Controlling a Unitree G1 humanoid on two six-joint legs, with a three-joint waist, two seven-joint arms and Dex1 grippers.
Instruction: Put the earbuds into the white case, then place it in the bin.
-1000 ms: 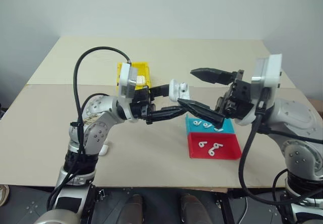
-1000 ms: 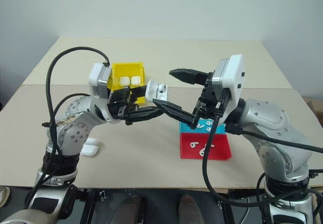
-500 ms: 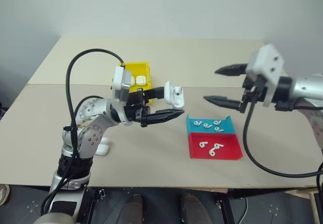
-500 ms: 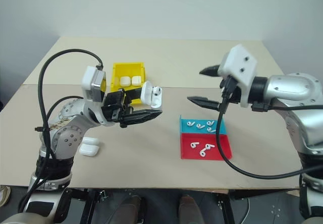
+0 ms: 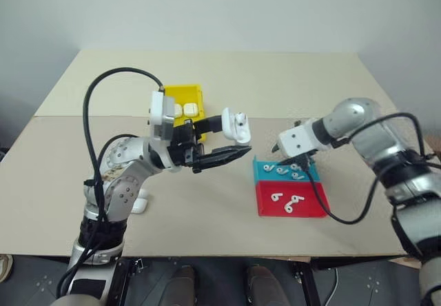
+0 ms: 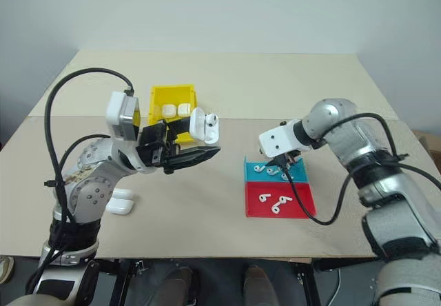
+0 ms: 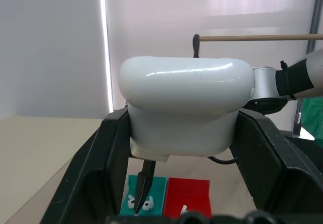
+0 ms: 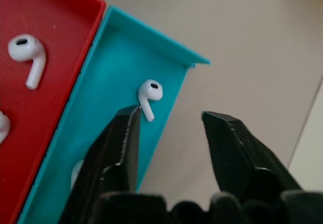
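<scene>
The white case (image 5: 239, 127), its lid flipped open, is held above the table with my left gripper (image 5: 238, 138) shut on it; the left wrist view shows it (image 7: 185, 105) clamped between both fingers. Several earbuds (image 5: 282, 171) lie in the blue tray (image 5: 311, 176), and three (image 5: 288, 202) lie in the red tray (image 5: 309, 209). My right gripper (image 5: 296, 165) is down at the blue tray's far end, open. One finger (image 8: 121, 148) is inside the tray beside an earbud (image 8: 150, 92); the other (image 8: 237, 148) is outside its wall. The yellow bin (image 5: 182, 89) stands behind my left arm.
Two white cases (image 5: 186, 108) lie in the yellow bin. Another white case (image 5: 140, 202) rests on the table beside my left arm. The red tray touches the blue tray's near side. Black cables hang from both wrists.
My right gripper swung away from the case, dropped to the blue tray, tipped downward, and its fingers narrowed. The left gripper kept the case in place.
</scene>
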